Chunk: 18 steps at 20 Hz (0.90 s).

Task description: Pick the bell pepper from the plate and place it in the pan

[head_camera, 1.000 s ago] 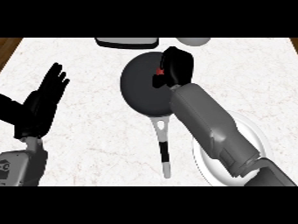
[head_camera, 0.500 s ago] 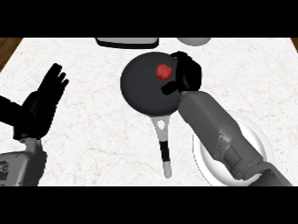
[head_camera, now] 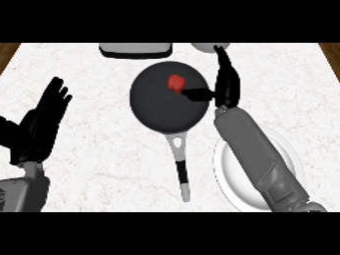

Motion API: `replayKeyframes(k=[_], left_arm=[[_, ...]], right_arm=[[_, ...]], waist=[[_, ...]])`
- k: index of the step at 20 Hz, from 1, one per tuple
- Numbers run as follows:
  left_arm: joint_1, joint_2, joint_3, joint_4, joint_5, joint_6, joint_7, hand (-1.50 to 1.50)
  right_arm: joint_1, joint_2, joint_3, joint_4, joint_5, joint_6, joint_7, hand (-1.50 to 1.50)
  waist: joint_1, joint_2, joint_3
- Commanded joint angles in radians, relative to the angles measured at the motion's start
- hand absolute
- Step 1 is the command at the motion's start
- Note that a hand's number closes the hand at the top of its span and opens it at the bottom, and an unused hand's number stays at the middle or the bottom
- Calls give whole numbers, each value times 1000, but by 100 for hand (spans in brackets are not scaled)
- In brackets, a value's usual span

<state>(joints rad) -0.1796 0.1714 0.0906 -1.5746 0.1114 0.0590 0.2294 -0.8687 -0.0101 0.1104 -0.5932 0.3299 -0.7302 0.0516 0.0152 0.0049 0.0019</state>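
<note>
Black fingers [head_camera: 224, 64] of the right hand [head_camera: 226, 87] stand straight and apart beside the red bell pepper [head_camera: 176, 82], which lies free in the dark pan [head_camera: 154, 107]. Lift clear upward, avoiding the pan's rim. Left hand [head_camera: 36, 124] rests open, fingers spread.

A single view from the robot's head looks steeply down on a marble bench [head_camera: 113, 149], close enough that the bench nearly fills the frame. Both forearms enter from the lower edge. The far edge lies at the top.
</note>
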Motion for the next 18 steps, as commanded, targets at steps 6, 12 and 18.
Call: replayKeyframes(k=[6, 12, 18], left_arm=[[33, 10, 22, -32, 17, -6, 19, 0], [-17, 5, 12, -41, -1, 11, 66, 0], [-1, -30, 5, 31, -27, 5, 0, 0]], right_arm=[[360, -84, -92, -396, -264, 312, -268, -150], [620, -156, -65, -664, -299, 424, -282, -150], [703, -154, -75, -769, -242, 418, -250, -150]], waist=[[-43, -14, -1], [-26, -8, -2], [-17, -5, -2]])
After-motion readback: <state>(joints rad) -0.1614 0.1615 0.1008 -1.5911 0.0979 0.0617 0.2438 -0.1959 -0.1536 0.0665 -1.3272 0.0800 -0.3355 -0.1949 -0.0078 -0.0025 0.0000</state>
